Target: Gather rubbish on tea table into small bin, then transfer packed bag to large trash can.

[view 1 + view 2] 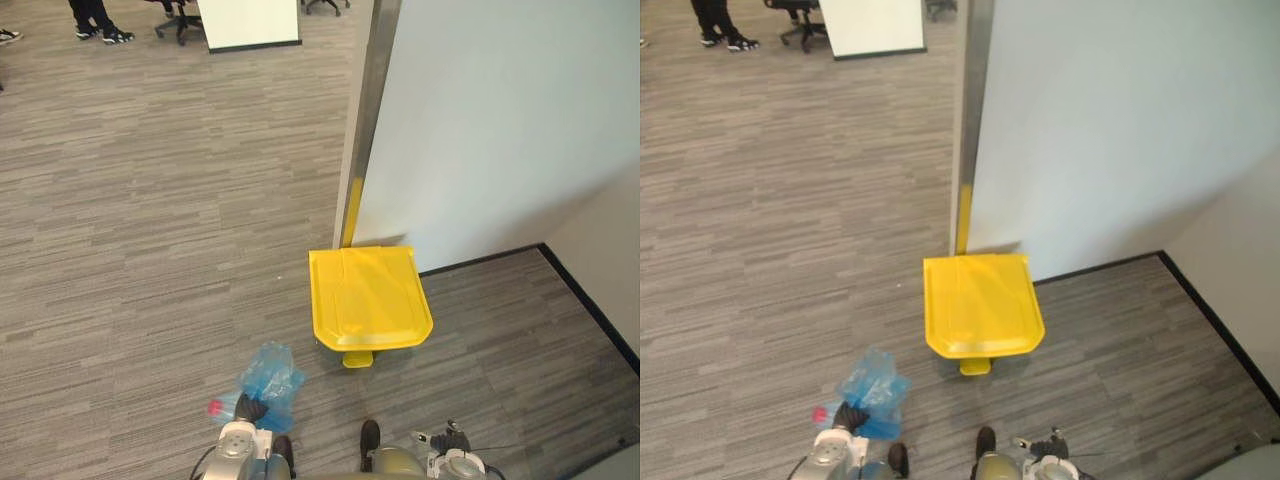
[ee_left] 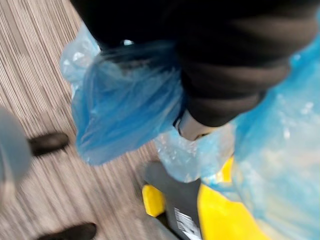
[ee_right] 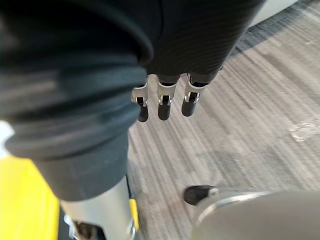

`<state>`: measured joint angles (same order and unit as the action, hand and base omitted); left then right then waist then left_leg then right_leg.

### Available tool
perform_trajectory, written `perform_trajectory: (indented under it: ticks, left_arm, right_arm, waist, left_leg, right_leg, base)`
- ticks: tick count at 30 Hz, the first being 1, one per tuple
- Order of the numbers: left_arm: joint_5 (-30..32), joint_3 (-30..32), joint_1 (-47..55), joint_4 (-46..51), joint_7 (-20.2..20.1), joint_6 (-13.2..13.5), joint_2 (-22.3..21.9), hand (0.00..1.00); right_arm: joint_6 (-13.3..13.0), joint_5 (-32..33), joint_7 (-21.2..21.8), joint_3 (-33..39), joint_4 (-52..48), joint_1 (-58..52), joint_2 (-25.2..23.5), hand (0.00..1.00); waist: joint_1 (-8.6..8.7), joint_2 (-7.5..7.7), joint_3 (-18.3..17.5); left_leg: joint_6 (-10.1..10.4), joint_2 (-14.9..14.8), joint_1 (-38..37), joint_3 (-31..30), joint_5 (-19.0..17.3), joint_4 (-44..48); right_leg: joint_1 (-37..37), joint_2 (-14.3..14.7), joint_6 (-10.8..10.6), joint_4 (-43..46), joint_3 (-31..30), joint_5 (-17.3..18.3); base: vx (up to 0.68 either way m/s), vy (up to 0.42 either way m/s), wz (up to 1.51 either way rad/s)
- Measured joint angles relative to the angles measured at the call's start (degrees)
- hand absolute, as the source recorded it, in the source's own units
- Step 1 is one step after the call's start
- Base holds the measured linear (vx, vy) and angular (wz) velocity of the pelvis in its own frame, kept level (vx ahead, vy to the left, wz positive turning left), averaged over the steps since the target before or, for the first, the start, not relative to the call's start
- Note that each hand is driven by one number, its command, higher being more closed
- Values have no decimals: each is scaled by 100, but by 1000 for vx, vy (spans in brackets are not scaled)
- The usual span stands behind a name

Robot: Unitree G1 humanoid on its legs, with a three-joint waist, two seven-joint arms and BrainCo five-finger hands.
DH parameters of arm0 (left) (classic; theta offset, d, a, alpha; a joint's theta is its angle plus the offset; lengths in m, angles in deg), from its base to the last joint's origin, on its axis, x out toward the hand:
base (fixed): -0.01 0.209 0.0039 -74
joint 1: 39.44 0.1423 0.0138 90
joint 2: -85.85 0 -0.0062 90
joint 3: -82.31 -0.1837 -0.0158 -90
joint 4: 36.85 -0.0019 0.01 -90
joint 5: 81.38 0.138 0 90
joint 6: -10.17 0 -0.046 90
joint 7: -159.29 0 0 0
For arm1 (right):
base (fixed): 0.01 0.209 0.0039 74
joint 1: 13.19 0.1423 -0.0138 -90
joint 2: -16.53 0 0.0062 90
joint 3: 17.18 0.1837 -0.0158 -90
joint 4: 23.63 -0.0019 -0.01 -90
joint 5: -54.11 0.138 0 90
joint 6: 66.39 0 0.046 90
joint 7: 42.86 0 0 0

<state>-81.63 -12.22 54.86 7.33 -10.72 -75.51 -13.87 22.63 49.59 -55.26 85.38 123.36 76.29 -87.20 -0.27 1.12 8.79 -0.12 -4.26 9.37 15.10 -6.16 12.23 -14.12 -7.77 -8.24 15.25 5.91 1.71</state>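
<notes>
Looking down at the grey striped floor, we see the large yellow trash can standing in front of us with its back against a white wall. Its lid lies flat and closed, and its pedal pokes out at the near side. A metal post forms the wall's edge right behind the can, and a yellow strip runs up the post's lower part. A black skirting follows the foot of the wall away to the right.

Our left hand is low in the head views, left of the can and apart from it. It is closed on the blue bag. In the left wrist view the gathered plastic runs in under the dark cover and one silver finger curls into it. The bag bulges out past the hand, crumpled and translucent, with a small red item showing at its near left edge. The bag is not in the can; it is just beside the can's near left corner.

Our right hand is at the bottom right, near the can's front. In its wrist view the fingers hang straight, side by side, with nothing in them.

Far off at the top left, a person stands near a chair base and a white panel.
</notes>
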Motion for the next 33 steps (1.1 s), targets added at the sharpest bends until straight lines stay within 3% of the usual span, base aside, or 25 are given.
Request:
perform_trajectory:
  ticks: [2, 4, 6, 7, 8, 10, 13, 17, 25, 28, 33]
  left_arm:
    - [1, 30, 31, 11, -2, -6, 74, 100]
    - [2, 37, 55, 21, -2, -2, 114, 100]
    - [3, 98, 134, 22, -6, -7, 133, 100]
    - [0, 127, 132, 22, -9, -12, 126, 100]
    - [-4, 123, 83, 23, -11, -11, 51, 100]
    - [-5, 72, 14, 4, -19, -18, -141, 100]
    - [-8, 10, 138, 11, -20, -7, -174, 100]
    - [-106, -101, 41, 12, -27, 9, -164, 100]
    - [-107, -106, 109, -106, -23, 3, -153, 100]
    - [-106, -111, 82, -107, -24, 1, -142, 100]
    - [-106, -116, 66, -106, -22, 1, -93, 100]
  right_arm:
    - [-1, -11, -6, -2, 14, -56, -26, 0]
    - [0, -20, -2, -5, 38, -210, -120, 0]
    - [0, -60, 3, -119, 143, -174, -176, 0]
    - [-3, -66, 1, -178, 163, -149, -149, 0]
    - [-2, -118, -9, -177, 235, -85, -72, 0]
    - [56, -179, -20, -155, 272, -34, 75, 0]
    - [69, -178, -101, -69, 245, -176, 107, 0]
    - [54, -175, -125, -41, 252, -124, 93, 0]
    - [52, -176, -131, 48, 244, -62, -6, 0]
    - [53, -177, -127, 48, 244, -52, -1, 0]
    - [59, -177, -131, 53, 243, 54, -2, 0]
  waist:
    - [30, 3, -2]
    - [9, 160, -115]
    - [-99, 301, -253]
    - [-163, 366, -378]
    - [-215, 325, -409]
    - [-187, 94, -240]
    - [-169, 24, -234]
    - [-170, -80, -194]
    - [-167, -107, -54]
    - [-161, -138, -18]
    - [-161, -141, 56]
  left_leg:
    - [-40, -38, -150, 22, 19, -32]
    - [-31, -9, -138, 43, 90, -76]
    - [52, -1, 36, 193, 175, -112]
    - [64, 13, 211, 256, 227, -137]
    - [69, 33, 439, 278, 302, -147]
    - [77, -12, 432, 242, 408, -144]
    - [89, 10, 118, 140, 450, -178]
    - [105, -19, 253, -85, 605, -205]
    - [97, 1, 99, -98, 615, -251]
    - [112, 52, 56, -100, 643, -391]
    - [116, 6, 402, -98, 126, 269]
  right_leg:
    - [201, -18, 169, 1442, 186, 685]
    - [667, -3, 99, 1768, 253, 1056]
    - [1040, 86, 129, 865, 191, 1243]
    - [1024, 125, 185, 349, 184, 1258]
    - [1026, 191, 556, -165, 156, 1238]
    - [1134, 251, 641, -327, 177, 1148]
    - [1420, 266, 644, -368, 202, 1166]
    - [1423, 320, 658, -456, 393, 1143]
    - [1591, 288, 647, -456, 456, 1143]
    - [1589, 268, 527, -540, 412, 1210]
    - [1516, 254, 449, -589, 290, 1260]
  base:
    - [-119, 86, -20]
    - [-69, -42, -10]
    - [-116, -111, -52]
    - [-95, -76, -74]
    - [-71, -40, -54]
    - [-100, -28, -12]
    - [-63, -36, 10]
    - [-84, -40, 25]
    - [-18, 0, 3]
    - [-5, -2, -3]
    - [81, 39, -11]
